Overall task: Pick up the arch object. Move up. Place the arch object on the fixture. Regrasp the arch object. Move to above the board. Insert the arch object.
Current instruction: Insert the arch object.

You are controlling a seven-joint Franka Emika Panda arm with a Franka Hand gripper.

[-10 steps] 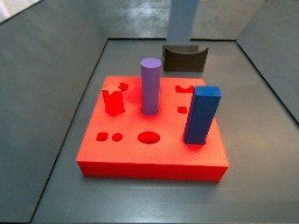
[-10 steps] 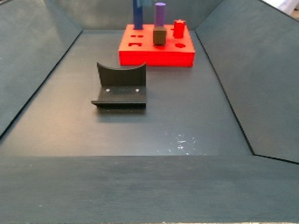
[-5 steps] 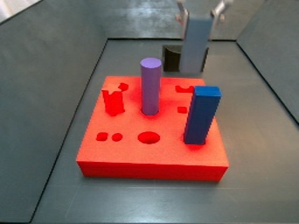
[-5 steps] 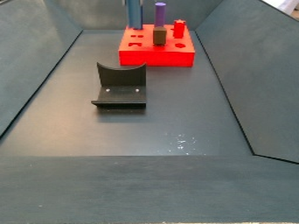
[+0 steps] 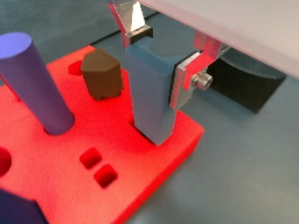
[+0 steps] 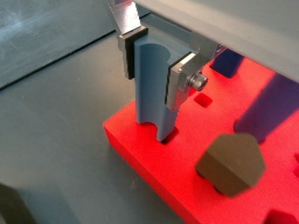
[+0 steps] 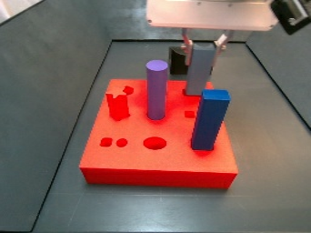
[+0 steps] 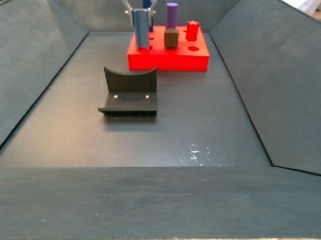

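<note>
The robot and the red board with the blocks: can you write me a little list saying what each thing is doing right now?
gripper: above the board's back edge, shut on the arch object
fingers: silver plates with dark pads clamping the piece's two sides
arch object: blue-grey, upright, lower end at the board's top
board: red slab with cut-out holes
purple cylinder: standing upright in the board
blue block: tall, standing near the board's corner
brown piece: stubby, standing in the board
fixture: dark, behind the board, nothing on it in a side view
</note>
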